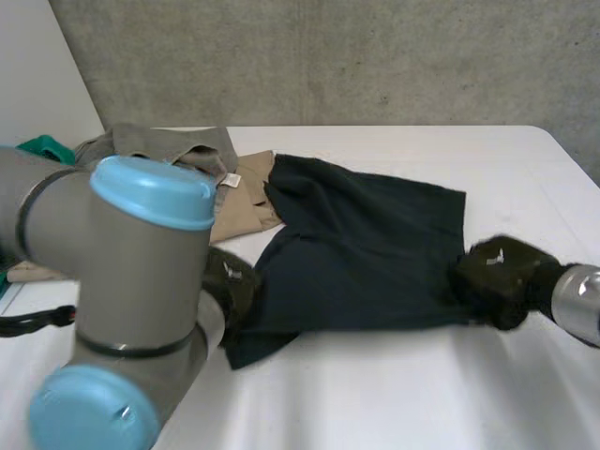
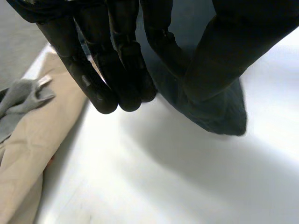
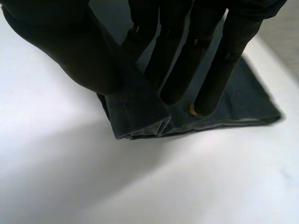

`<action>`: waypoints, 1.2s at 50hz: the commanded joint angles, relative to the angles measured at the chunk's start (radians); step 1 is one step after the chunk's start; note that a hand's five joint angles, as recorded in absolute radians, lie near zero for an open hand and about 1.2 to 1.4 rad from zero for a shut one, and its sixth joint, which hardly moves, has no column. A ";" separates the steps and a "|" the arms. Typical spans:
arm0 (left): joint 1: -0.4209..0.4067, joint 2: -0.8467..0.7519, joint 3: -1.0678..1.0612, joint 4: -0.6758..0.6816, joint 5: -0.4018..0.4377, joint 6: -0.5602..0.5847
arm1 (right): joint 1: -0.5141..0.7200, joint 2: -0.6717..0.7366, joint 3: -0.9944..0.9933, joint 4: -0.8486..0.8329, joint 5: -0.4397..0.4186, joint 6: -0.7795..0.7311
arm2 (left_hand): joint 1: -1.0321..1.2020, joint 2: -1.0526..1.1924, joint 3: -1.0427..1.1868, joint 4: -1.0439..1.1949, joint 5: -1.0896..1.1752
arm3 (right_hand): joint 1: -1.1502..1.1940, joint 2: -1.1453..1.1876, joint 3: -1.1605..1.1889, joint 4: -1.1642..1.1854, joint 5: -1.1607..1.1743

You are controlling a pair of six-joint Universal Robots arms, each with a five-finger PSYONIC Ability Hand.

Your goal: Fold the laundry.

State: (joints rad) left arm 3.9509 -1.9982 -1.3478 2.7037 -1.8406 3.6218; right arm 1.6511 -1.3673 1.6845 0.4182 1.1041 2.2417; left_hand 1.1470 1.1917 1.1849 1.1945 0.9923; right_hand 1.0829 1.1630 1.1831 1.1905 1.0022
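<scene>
A dark navy garment (image 1: 366,253) lies spread across the middle of the white table (image 1: 394,394). My left hand (image 1: 232,286) is at its near left corner. In the left wrist view the fingers (image 2: 117,84) and thumb pinch the dark cloth (image 2: 219,116), whose tip hangs just above the table. My right hand (image 1: 497,277) is at the near right corner. There the thumb (image 3: 70,56) and fingers clamp the folded hem of the cloth (image 3: 140,121).
A tan garment (image 1: 244,197) lies beside the dark one at the back left, with a grey garment (image 1: 159,145) and something green (image 1: 42,147) behind it. Tan cloth (image 2: 28,154) runs close to my left hand. My left arm (image 1: 141,281) looms in front.
</scene>
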 commanded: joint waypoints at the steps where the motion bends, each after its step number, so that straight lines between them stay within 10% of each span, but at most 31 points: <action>1: -0.048 0.009 -0.050 -0.111 0.004 0.155 | -0.030 0.023 -0.029 0.379 -0.018 -0.344 | 0.249 0.205 0.211 0.202 0.229 | 0.313 0.233 0.213 0.206 0.219; 24: 0.094 -0.307 0.628 0.087 0.090 0.216 | 0.105 0.185 -0.328 -0.169 0.149 0.242 | 0.249 0.205 0.211 0.202 0.229 | 0.313 0.233 0.213 0.206 0.219; 29: 0.100 -0.237 0.496 -0.092 0.080 0.016 | 0.128 0.171 -0.289 -0.164 0.215 0.305 | -0.857 -0.902 -0.895 -0.905 -0.877 | 0.313 0.233 0.213 0.206 0.219; 40: 0.094 0.047 0.084 -0.078 0.168 -0.435 | 0.124 0.175 -0.209 -0.183 0.195 0.291 | -0.890 -0.934 -0.927 -0.937 -0.909 | 0.313 0.233 0.213 0.206 0.219; 60: -0.012 -0.157 0.139 -0.051 0.103 -0.692 | 0.113 0.149 -0.150 -0.202 0.194 0.299 | -0.972 -1.017 -1.010 -1.020 -0.992 | 0.313 0.233 0.213 0.206 0.219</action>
State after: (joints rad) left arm 3.9747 -2.0412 -1.2848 2.6527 -1.6724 2.9520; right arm 1.7688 -1.2141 1.5261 0.2175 1.2978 2.5385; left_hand 0.2102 0.2025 0.2096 0.2037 0.0530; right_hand 1.1000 1.1631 1.1858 1.1909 1.0220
